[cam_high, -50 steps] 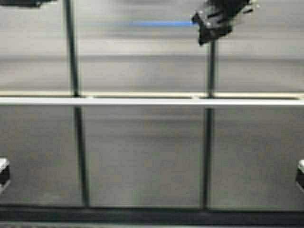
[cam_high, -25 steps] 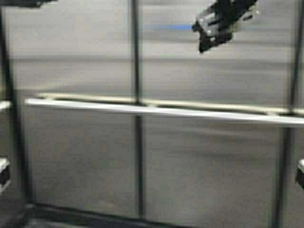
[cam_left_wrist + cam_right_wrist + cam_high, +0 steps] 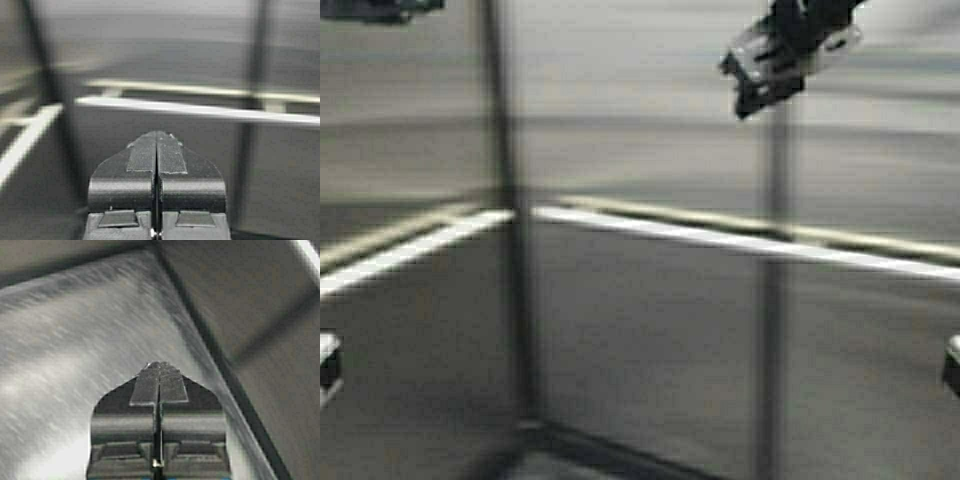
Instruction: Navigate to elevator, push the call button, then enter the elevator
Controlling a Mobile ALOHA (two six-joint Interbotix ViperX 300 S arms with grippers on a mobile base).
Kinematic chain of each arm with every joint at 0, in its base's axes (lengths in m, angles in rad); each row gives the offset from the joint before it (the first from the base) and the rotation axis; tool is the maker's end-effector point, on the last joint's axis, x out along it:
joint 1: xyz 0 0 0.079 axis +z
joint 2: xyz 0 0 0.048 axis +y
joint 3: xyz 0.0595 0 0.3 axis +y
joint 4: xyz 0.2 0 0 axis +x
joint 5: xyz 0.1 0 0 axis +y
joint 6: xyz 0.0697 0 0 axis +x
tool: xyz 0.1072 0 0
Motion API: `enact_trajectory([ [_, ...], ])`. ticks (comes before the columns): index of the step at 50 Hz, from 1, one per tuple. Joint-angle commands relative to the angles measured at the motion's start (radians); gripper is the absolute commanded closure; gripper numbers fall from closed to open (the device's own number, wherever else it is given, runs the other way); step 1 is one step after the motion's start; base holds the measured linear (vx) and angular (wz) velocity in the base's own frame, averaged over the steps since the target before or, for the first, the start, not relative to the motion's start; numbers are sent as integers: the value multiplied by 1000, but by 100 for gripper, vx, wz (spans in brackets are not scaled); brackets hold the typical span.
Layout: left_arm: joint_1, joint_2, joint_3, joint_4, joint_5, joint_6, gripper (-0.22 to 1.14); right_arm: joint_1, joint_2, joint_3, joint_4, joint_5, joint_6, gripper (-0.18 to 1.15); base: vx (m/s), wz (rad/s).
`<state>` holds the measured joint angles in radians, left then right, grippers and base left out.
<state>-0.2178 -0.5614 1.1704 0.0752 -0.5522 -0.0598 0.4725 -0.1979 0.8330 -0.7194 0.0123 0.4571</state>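
Observation:
Brushed-steel wall panels (image 3: 640, 350) of the elevator car fill the high view, split by dark vertical seams. A steel handrail (image 3: 720, 240) runs along them and turns at the corner (image 3: 515, 300). The elevator's doors and the call button are out of view. My right gripper (image 3: 745, 100) is raised at the upper right, shut and empty; the right wrist view shows it (image 3: 159, 365) above the elevator's floor. My left gripper (image 3: 156, 135) is shut and empty, pointing at the handrail (image 3: 200, 109). Only its edge (image 3: 370, 8) shows at the high view's top left.
Two walls meet at the corner left of centre, with the side wall (image 3: 400, 350) close on my left. A dark floor edge (image 3: 610, 455) runs along the base of the back wall. A dark seam (image 3: 220, 365) crosses the right wrist view.
The robot has turned to its left: the walls and seams slid right across the high view and the car's corner came in from the left. Both arms kept their pose.

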Motion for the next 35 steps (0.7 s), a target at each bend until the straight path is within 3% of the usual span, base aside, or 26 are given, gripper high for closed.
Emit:
enact_trajectory([
  [1, 2, -2, -14, 0, -8, -2, 89, 3, -32, -17, 5, -3, 2, 91, 11, 72],
  [35, 2, 0, -21, -2, -9, -6, 89, 52, -26, -29, 12, -9, 2, 91, 6, 79],
])
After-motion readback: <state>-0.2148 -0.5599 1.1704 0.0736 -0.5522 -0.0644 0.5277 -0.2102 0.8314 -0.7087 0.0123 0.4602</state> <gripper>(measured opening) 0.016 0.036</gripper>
